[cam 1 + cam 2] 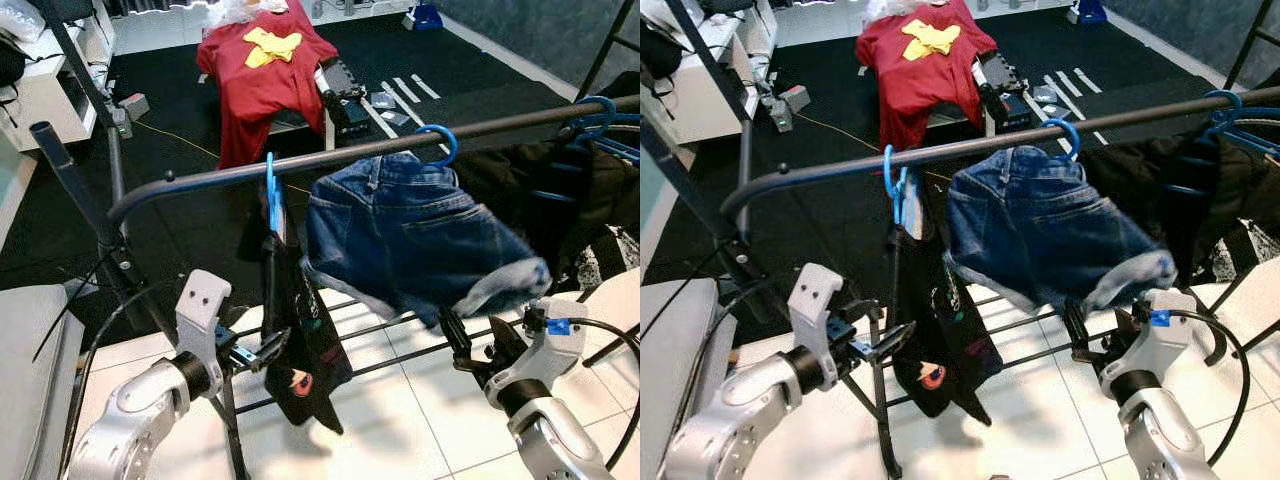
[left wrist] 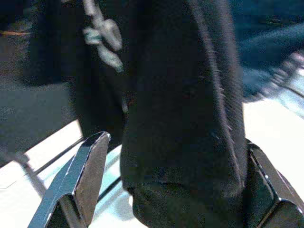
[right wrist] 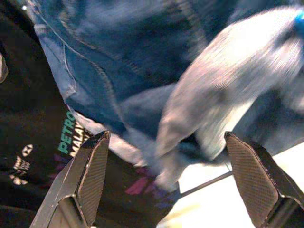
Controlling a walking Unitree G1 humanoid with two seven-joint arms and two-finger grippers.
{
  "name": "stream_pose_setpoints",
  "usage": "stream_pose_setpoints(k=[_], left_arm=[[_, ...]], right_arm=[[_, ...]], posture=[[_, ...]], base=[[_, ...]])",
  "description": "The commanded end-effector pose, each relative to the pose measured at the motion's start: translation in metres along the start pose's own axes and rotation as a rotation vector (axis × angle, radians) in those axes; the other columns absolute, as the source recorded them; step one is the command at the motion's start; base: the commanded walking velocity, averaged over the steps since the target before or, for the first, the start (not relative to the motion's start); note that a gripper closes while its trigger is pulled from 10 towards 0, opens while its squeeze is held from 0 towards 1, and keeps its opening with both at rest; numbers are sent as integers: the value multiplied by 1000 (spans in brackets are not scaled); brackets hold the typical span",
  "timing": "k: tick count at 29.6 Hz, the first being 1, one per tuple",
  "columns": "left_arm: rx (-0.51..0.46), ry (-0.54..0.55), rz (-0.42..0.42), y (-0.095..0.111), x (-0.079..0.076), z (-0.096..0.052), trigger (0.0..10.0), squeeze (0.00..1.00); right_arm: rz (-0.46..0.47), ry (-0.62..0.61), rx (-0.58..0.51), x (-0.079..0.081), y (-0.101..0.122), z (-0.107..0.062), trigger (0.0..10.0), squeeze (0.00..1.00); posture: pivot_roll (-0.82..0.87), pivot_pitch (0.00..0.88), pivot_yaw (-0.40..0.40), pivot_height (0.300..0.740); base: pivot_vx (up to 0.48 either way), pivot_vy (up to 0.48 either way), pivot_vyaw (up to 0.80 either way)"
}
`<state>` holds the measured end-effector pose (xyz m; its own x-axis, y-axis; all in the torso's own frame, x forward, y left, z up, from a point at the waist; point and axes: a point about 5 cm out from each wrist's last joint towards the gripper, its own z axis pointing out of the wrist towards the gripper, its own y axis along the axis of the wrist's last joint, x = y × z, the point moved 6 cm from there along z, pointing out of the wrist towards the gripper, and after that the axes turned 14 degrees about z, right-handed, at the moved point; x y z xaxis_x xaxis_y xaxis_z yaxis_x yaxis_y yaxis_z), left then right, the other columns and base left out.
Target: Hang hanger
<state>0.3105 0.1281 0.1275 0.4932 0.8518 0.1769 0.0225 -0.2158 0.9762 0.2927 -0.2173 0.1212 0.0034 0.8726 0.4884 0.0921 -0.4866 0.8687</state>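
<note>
Where it hooks over the dark metal rail (image 1: pixel 330 155) of the clothes rack, the blue plastic hanger (image 1: pixel 272 195) carrying the black printed garment (image 1: pixel 300 330) shows little more than its hook and neck, the rest being buried in the cloth. The garment hangs straight down just beside a pair of blue denim shorts (image 1: pixel 410 240), which hang from a second blue hanger (image 1: pixel 440 140) further along the same rail. The shorts' cuffs are smeared by motion blur in the right wrist view.

The left gripper (image 1: pixel 258 352) is at the garment's lower part, its fingers spread wide with the black cloth lying between them in the left wrist view; whether they touch the cloth cannot be told. The right gripper (image 1: pixel 470 350) sits just under the shorts' hem, fingers wide apart and holding nothing.

On the black garment, teal lettering reads "PETRO" above white "MALAY", with the remainder cut off behind the shorts in the right wrist view; small pale logos beside it are too tiny to read.

Dark clothes (image 1: pixel 560 190) on more blue hangers (image 1: pixel 600 120) crowd the rail's right end, cut off by the frame edge. Beyond the rack, a red T-shirt with a yellow patch (image 1: pixel 262 70) is draped over a stand on the black floor mat (image 1: pixel 180 190).
</note>
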Motion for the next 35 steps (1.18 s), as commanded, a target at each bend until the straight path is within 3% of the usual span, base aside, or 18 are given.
stream_pose_setpoints(k=[1, 7, 19, 23, 26, 27, 28, 31, 35], left_arm=[[30, 36, -15, -9, 7, -3, 10000, 0], [44, 150, -12, -19, 37, -8, 10000, 0], [-28, 90, -34, -4, 38, -11, 10000, 0], [-69, -25, -1, 2, 20, -10, 10000, 0], [-84, -51, -2, 3, 14, -9, 10000, 0], [-98, -72, -11, 4, 0, -5, 10000, 0], [-98, -72, -11, 4, 0, -5, 10000, 0], [-141, -85, -77, 14, -28, 5, 10000, 0], [-154, -91, -94, 19, -34, 7, 10000, 0]], right_arm=[[14, 6, 15, 2, -4, -1, 10000, 0], [11, 5, 16, 1, -3, -1, 10000, 0], [13, 6, 18, 0, -3, -1, 10000, 0], [15, 5, 18, 0, -2, 0, 10000, 0], [14, 5, 18, -1, -2, 0, 10000, 0], [4, 3, 18, -2, -2, 1, 10000, 0], [4, 3, 18, -2, -2, 1, 10000, 0], [-32, -5, 13, -3, 0, 0, 10000, 0], [-38, -7, 12, -2, 0, 0, 10000, 0]], posture=[[-111, 163, 31, 740], [-112, 166, 28, 740], [-109, 167, 23, 740], [-108, 167, 26, 740], [-113, 165, 28, 740], [-129, 164, 24, 740], [-129, 164, 24, 740], [-139, 171, 33, 740], [-139, 171, 33, 740]], base=[[-386, 0, 0], [-395, 0, 0], [-394, 0, 0], [-232, 0, 0], [0, 0, 0], [0, 0, 0], [0, 0, 0], [0, -250, 0], [0, -424, 0]])
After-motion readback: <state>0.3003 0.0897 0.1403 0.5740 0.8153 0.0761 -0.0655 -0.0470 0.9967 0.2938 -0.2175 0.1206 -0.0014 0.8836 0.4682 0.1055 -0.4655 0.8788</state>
